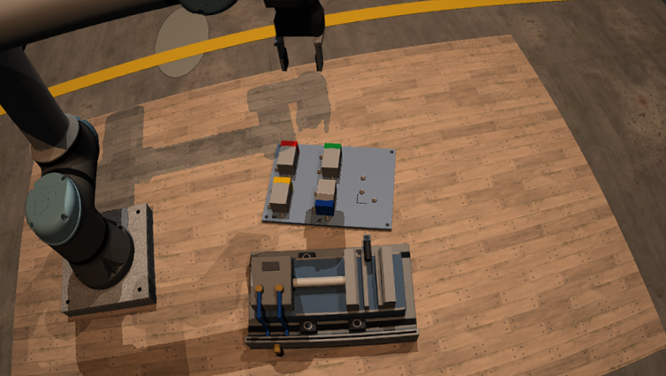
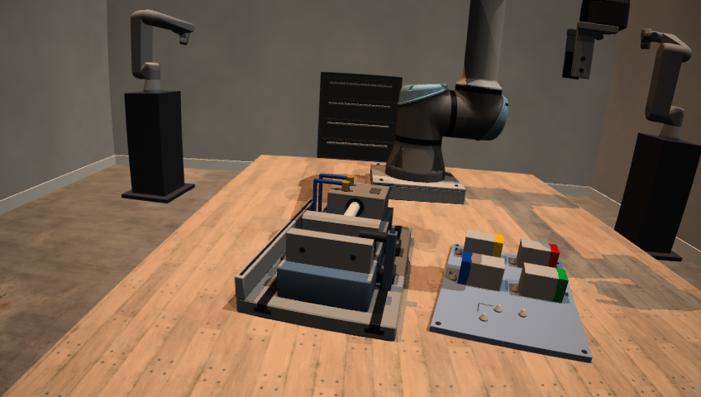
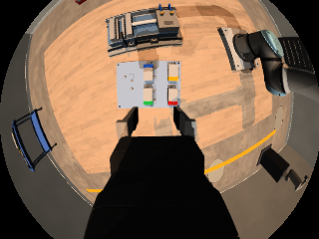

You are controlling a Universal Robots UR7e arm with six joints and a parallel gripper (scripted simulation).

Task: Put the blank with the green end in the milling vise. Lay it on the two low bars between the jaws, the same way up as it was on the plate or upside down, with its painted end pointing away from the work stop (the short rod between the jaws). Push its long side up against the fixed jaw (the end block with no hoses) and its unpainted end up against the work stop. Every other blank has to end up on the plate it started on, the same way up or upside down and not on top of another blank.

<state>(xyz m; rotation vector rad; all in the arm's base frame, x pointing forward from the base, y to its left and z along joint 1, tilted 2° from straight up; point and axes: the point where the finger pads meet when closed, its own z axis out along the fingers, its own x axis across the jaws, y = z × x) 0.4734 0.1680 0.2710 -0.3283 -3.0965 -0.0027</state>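
Gripper [image 1: 302,56] [image 2: 577,54] [image 3: 156,114]: fingers wide apart, nothing between them. We see it raised above the table [image 1: 483,175] [image 2: 197,294] [image 3: 75,85], near the edge beyond the plate, well apart from every blank.

Plate [image 1: 348,156] [image 2: 511,334] [image 3: 125,97]: grey-blue, flat on the table beside the milling vise. We count four blanks on it, each apart from the others.
- Blank with the green end [image 1: 331,160] [image 2: 540,281] [image 3: 148,94]: on the plate, lying beside the red-ended one, its green end facing away from the vise.
- Blank with the red end [image 1: 287,158] [image 2: 536,252] [image 3: 172,94]: green end and red end point the same way.
- Blank with the yellow end [image 1: 280,196] [image 2: 482,244] [image 3: 172,72]: in the row nearer the vise, yellow end towards the red-ended blank.
- Blank with the blue end [image 1: 325,194] [image 2: 483,270] [image 3: 148,73]: same row, turned the opposite way, blue end towards the vise.

Small cone-shaped pegs [image 1: 362,177] [image 2: 522,313] stand on the plate's unoccupied side, with a dark corner mark near them.

Milling vise [image 1: 408,317] [image 2: 319,317] [image 3: 145,48]: on the table. We note no blank between the fixed jaw [image 1: 386,276] [image 2: 328,250] and the moving jaw [image 1: 351,279] [image 2: 339,222]; they stand apart. The work stop [image 1: 366,248] [image 2: 373,235] is a dark rod at the plate-side end of the gap.
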